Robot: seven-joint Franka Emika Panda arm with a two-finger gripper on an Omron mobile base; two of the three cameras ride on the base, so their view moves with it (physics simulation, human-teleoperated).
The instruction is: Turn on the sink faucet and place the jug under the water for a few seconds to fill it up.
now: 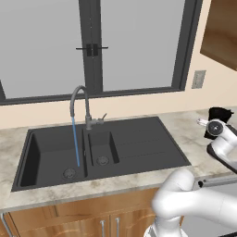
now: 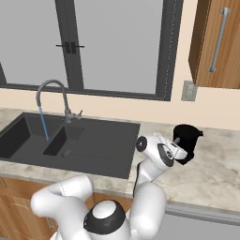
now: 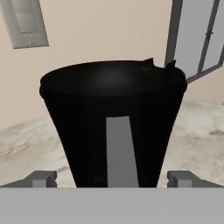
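jug [image 3: 113, 118] upright, spout seemingly toward window

Black jug [image 3: 113, 118] upright between open claw [image 3: 112, 178] fingertips [image 3: 41, 178].

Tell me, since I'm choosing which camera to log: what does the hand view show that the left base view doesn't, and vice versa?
Hand view alone: the grey mark on the jug's handle, with a finger on either side, apart from it. Left base view alone: the sink, the sink faucet and the water running into the large basin. Both: the jug on the counter, the wall plate and the window.
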